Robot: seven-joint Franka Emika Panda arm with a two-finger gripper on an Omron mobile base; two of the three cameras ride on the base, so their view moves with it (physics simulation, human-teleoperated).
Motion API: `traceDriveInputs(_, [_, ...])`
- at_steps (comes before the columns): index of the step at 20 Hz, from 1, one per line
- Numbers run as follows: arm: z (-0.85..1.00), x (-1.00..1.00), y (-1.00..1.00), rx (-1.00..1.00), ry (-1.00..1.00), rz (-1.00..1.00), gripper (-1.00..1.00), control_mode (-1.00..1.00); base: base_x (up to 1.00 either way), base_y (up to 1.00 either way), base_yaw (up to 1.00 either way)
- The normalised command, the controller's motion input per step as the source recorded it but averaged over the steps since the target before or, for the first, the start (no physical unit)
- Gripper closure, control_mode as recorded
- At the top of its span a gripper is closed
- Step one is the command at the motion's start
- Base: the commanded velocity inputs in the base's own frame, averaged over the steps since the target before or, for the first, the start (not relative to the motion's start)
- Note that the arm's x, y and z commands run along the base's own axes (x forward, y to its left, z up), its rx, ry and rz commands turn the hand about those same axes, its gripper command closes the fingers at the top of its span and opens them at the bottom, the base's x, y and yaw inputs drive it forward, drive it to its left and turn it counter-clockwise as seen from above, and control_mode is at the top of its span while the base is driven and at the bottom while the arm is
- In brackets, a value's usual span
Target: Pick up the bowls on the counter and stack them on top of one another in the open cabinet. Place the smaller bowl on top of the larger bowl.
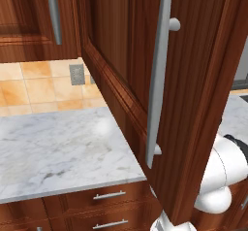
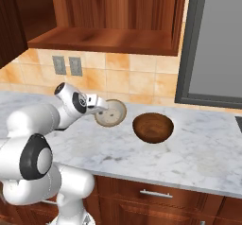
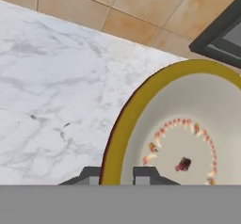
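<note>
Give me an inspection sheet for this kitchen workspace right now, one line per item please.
Surface: white marble counter, bare apart from two bowls.
Job's things: cream bowl with a yellow rim, tilted, pinched at the rim; brown wooden bowl beside it, upright; open cabinet, shelf bare.
Clutter: nothing seen.
Grippers: gripper shut on the cream bowl's rim, one fingertip either side.
Cables: nothing seen.
Surroundings: tiled backsplash with wall outlets; drawers below.

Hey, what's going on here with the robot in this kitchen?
The robot's gripper is shut on the yellow rim of a cream bowl, one finger on each side. The bowl looks tipped up off the marble counter. A brown wooden bowl sits beside it on the counter. The open cabinet above has no bowl on the part of its shelf that shows.
</note>
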Motion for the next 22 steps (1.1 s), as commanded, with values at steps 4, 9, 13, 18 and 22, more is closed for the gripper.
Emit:
traceDriveInputs(4, [0.03,0.17,-0.34,0.00,0.00,-0.06,1.00,-1.00,0.00,0.00,0.00])
traceDriveInputs(9, [0.19,0.26,-0.41,0.03,0.00,-0.11,1.00,-1.00,0.00,0.00,0.00])
traceDriveInputs(13, [0.22,0.23,-0.39,0.02,0.00,-0.14,1.00,-1.00,0.00,0.00,0.00])
traceDriveInputs(18, [-0.04,0.23,-0.46,0.00,-0.03,-0.02,1.00,-1.00,0.00,0.00,0.00])
traceDriveInputs(22, [-0.24,0.19,-0.56,0.00,-0.06,0.06,1.00,-1.00,0.00,0.00,0.00])
